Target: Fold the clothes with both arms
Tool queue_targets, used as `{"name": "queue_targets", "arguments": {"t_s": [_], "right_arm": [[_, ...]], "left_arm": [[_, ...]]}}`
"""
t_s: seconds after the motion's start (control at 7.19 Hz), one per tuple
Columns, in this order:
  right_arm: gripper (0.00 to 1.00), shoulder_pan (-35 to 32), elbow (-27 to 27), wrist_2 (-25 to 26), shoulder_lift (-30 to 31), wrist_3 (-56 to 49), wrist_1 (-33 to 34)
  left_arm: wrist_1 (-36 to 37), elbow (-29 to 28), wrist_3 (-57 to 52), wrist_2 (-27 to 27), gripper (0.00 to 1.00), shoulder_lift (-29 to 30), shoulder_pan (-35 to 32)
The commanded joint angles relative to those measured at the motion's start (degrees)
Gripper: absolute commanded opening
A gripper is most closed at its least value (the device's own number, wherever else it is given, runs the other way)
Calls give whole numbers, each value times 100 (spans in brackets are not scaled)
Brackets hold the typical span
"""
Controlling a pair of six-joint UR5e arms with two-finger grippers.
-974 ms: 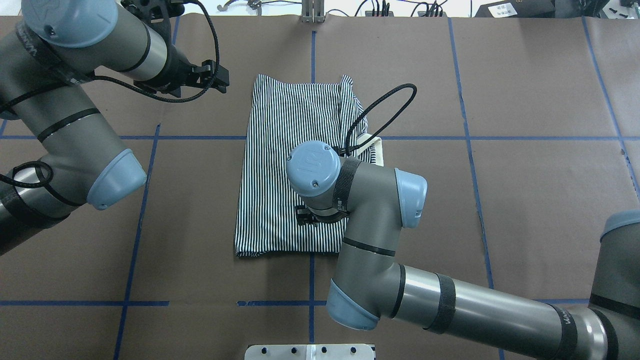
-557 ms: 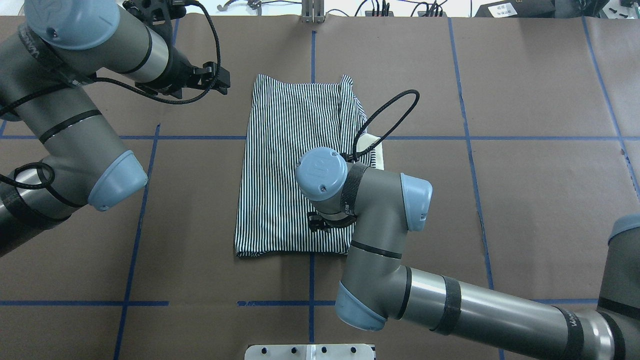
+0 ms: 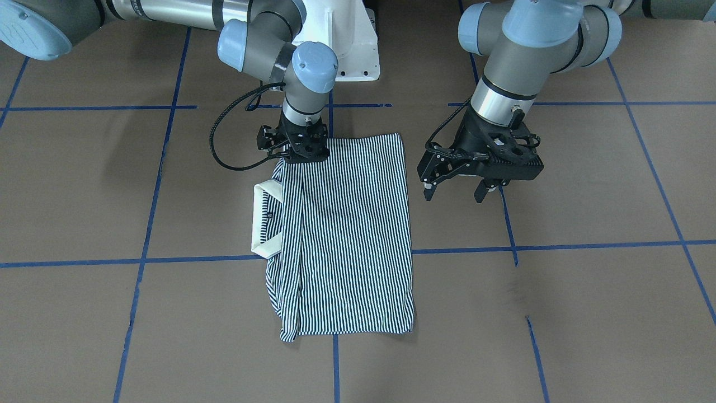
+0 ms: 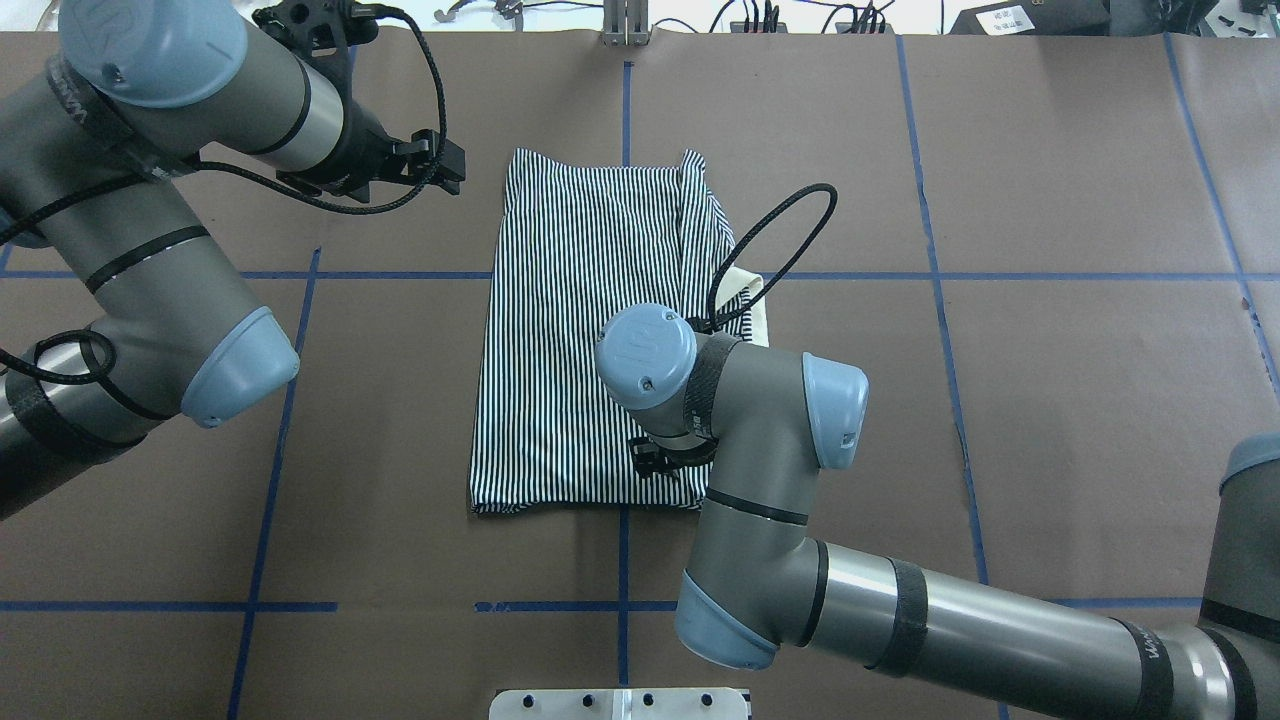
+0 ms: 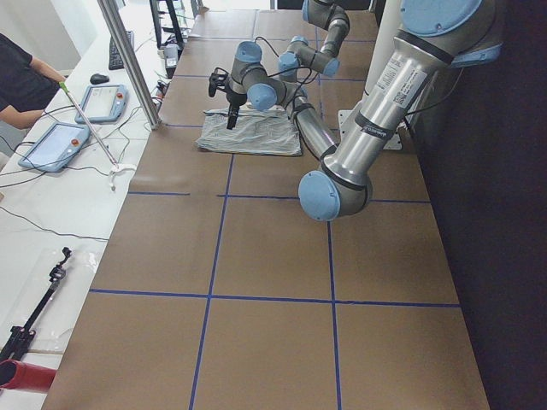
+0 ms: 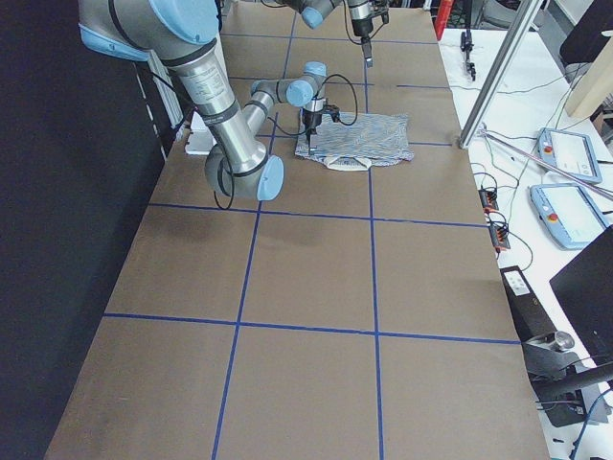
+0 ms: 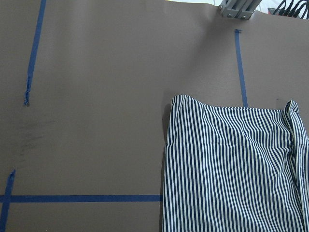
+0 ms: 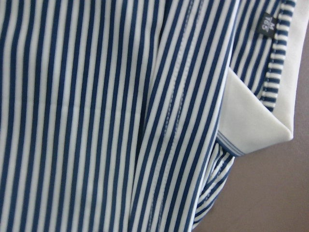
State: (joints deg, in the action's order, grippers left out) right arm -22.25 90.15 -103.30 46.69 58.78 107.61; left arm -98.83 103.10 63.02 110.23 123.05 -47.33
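Observation:
The striped polo shirt [image 3: 352, 235] lies folded into a long rectangle at the table's middle [image 4: 570, 300], and its white collar [image 3: 262, 221] sticks out on my right side. My right gripper [image 3: 303, 159] hangs low over the shirt's near right corner, fingers wide apart, and nothing looks lifted. In the right wrist view stripes [image 8: 96, 116], the collar [image 8: 256, 121] and a bit of table show, very close. My left gripper [image 3: 454, 196] hovers open and empty above bare table, left of the shirt's far half [image 4: 445, 170]. The left wrist view has the shirt's far left corner [image 7: 231, 164].
Brown paper with blue tape lines [image 4: 280, 400] covers the table. The white pedestal base [image 3: 347, 45] stands at the robot's edge. An aluminium post [image 4: 625, 25] and cables line the far edge. A person [image 5: 21, 77] and tablets [image 6: 565, 153] are beyond it.
My right arm has slid toward the robot and to the right, over the shirt's near right corner. The left gripper has edged slightly. The shirt has not moved.

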Motion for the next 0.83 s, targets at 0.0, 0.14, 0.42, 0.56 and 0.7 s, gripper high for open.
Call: {"name": "queue_targets", "arguments": {"t_s": [0.0,0.14,0.42,0.56,0.7], "right_arm": [[100,55,3,3,6,-7,15],[100,46,3,3,7,-15,15],[100,20,3,3,33,-42,32],[100,-50,37,3,68,-146,58],[100,-94,212,3,173,-234,207]], "left_arm": [[-4,-9,9,-1,100,0,14],[-4,-9,17,-1,100,0,22],[-13,-27,9,-1,100,0,40],[-13,-27,9,-1,100,9,57],[-13,-27,9,-1,100,9,58]]}}
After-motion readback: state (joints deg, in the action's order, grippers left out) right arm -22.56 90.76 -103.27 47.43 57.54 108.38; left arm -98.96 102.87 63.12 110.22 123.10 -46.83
